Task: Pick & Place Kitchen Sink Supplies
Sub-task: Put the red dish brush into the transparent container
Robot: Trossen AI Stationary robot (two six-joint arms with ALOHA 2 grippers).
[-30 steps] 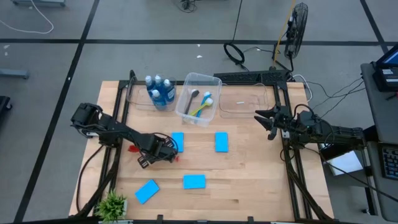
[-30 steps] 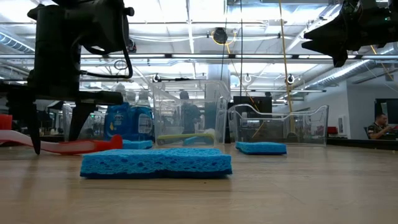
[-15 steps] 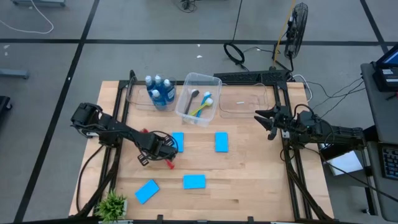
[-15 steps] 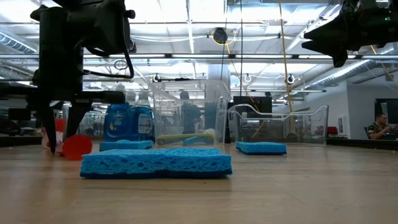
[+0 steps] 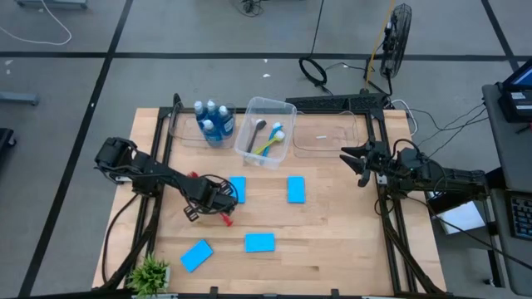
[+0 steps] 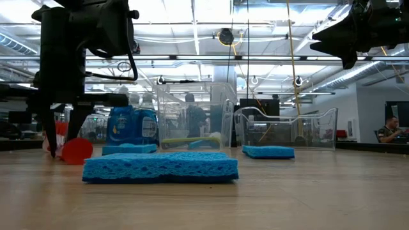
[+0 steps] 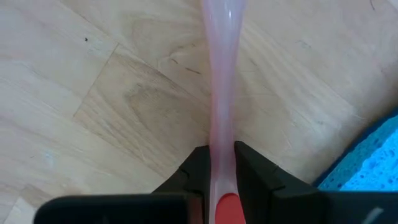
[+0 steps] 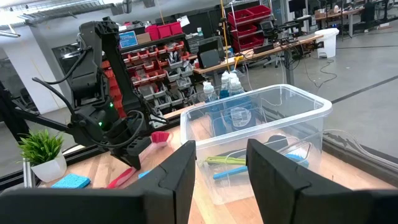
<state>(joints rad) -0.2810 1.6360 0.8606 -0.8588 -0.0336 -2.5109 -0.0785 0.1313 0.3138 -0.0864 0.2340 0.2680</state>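
Your left end effector [image 5: 218, 203] sits low over the left-centre of the pale wooden tabletop [image 5: 332, 241], and its two dark fingers [image 7: 199, 168] are clamped on the thin red long-handled brush [image 5: 209, 199]. In the left wrist view the translucent pink part of the handle runs straight out between the fingers, just above the wood, with the solid red part pinched in the gap. From above, the brush lies at a slant across the end effector, one red end showing on its far-left side and the other on its near-right side. In the low view a round red end [image 6: 77, 151] sits at tabletop level just beside the fingers.

Just right of that end effector lies a flat bright-blue rectangular sponge [image 5: 237, 188]; its corner shows at the edge of the left wrist view. A second such sponge [image 5: 296, 189] lies further right, a third [image 5: 259, 242] near centre, and a fourth [image 5: 195, 255] near left, close to the small green potted plant [image 5: 151, 272] at the near-left corner.

Along the far edge stand three clear plastic bins. The left bin [image 5: 187, 133] holds the small blue soap bottles with pale caps [image 5: 214, 120]. The middle bin [image 5: 266, 131] holds yellow-green and blue brushes with white heads [image 5: 271, 141]. The right bin [image 5: 326, 137] shows no supplies inside.

Your right end effector [image 5: 356, 162] waits at the right side of the tabletop, raised above it, with its fingers [image 8: 177, 180] spread apart and holding nothing.
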